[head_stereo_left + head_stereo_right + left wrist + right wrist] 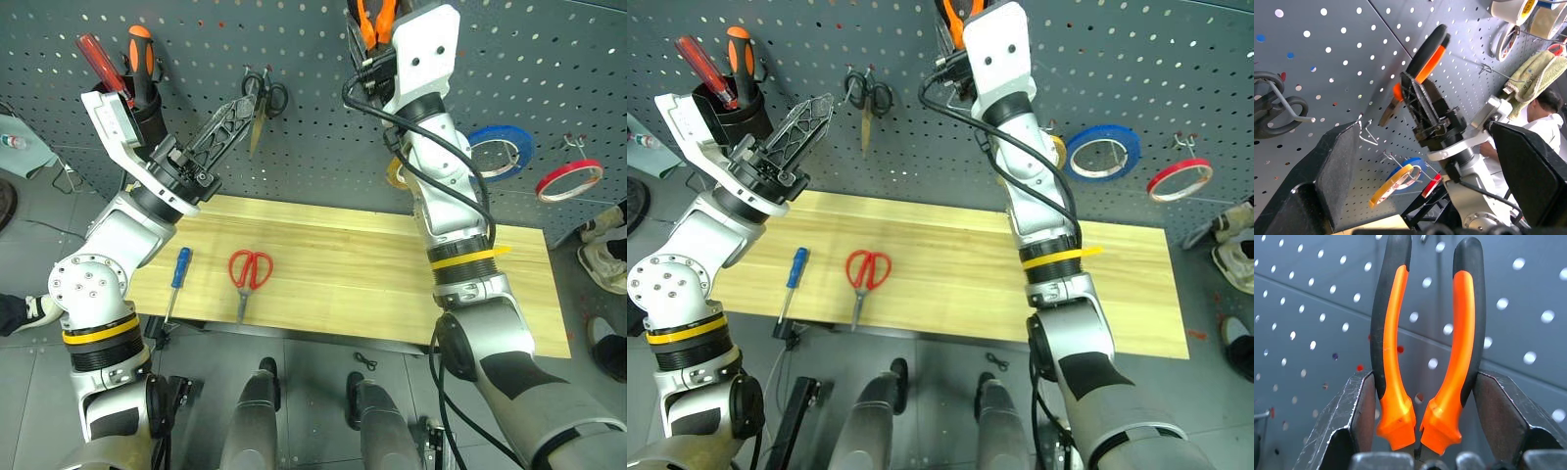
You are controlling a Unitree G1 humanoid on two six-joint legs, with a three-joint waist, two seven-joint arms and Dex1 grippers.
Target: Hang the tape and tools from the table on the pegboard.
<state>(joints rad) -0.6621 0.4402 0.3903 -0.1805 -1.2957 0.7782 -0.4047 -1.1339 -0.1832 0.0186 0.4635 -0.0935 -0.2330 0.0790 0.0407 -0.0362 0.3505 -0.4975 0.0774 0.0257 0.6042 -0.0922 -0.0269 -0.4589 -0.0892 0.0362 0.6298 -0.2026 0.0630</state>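
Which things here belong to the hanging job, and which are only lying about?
Job:
pliers, held by the right gripper
blue-handled screwdriver and red-handled scissors, on the table
yellow tape, hung on the pegboard

Not the job:
black scissors
blue roll
red roll

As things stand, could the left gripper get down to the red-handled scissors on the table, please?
Probably yes: the left gripper is open and empty, and the red-handled scissors lie uncovered on the table, with nothing between.
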